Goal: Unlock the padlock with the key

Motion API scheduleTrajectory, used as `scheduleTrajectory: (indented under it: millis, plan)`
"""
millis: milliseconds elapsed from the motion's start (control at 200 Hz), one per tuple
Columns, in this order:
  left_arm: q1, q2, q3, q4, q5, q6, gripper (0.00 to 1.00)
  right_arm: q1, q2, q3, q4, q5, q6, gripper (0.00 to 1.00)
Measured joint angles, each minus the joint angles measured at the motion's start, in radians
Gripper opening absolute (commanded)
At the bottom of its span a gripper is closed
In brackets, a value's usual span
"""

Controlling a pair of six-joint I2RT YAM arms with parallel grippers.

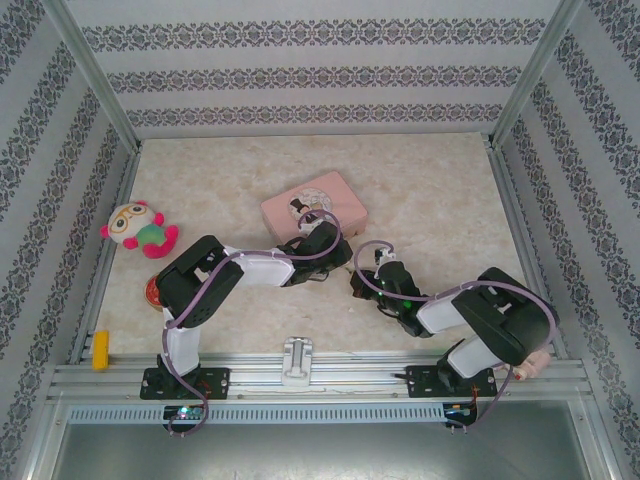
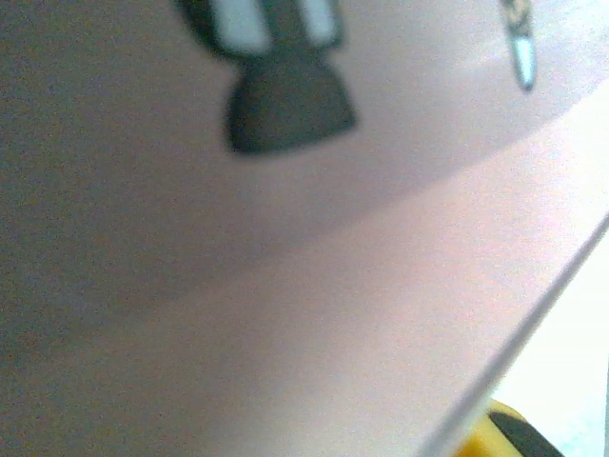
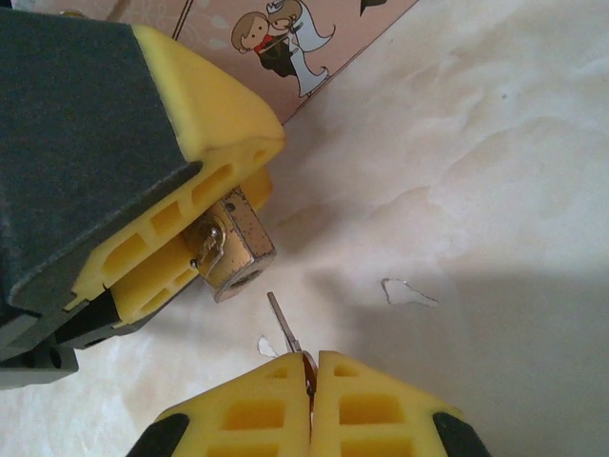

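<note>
Left jaws clamped on padlock [image 3: 238, 249]; right jaws pinched on key [image 3: 283, 324]; tip just short of keyhole [image 3: 249, 278]; insertion, turn remain.

Black-and-white arms [image 1: 200, 272], lilac cables [image 1: 206, 398], ribbed yellow fingers [image 3: 376, 409]
</note>
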Motion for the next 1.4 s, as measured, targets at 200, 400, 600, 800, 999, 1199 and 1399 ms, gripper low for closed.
scheduleTrajectory:
  millis: [200,400,600,800,999,1199,1399]
  plan:
    - [0.002,0.000,-0.009,0.022,0.001,-0.003,0.22,-0.003,0.038,-0.001,0.072,-0.011,0.030,0.00]
    - [0.006,0.000,-0.016,0.042,0.006,-0.006,0.22,-0.020,0.058,-0.017,0.130,-0.024,0.056,0.00]
    - [0.006,0.000,-0.018,0.049,0.007,-0.007,0.21,-0.036,0.068,-0.027,0.171,-0.030,0.076,0.00]
    - [0.006,0.000,-0.019,0.051,0.008,-0.008,0.21,-0.042,0.069,-0.033,0.193,-0.031,0.082,0.00]
    - [0.007,0.000,-0.019,0.053,0.008,-0.011,0.21,-0.049,0.069,-0.034,0.199,-0.037,0.089,0.00]
    - [0.007,0.000,-0.021,0.056,0.008,-0.012,0.21,-0.053,0.080,-0.034,0.211,-0.046,0.097,0.00]
    - [0.008,0.000,-0.021,0.056,0.008,-0.012,0.21,-0.053,0.103,-0.034,0.235,-0.065,0.099,0.00]
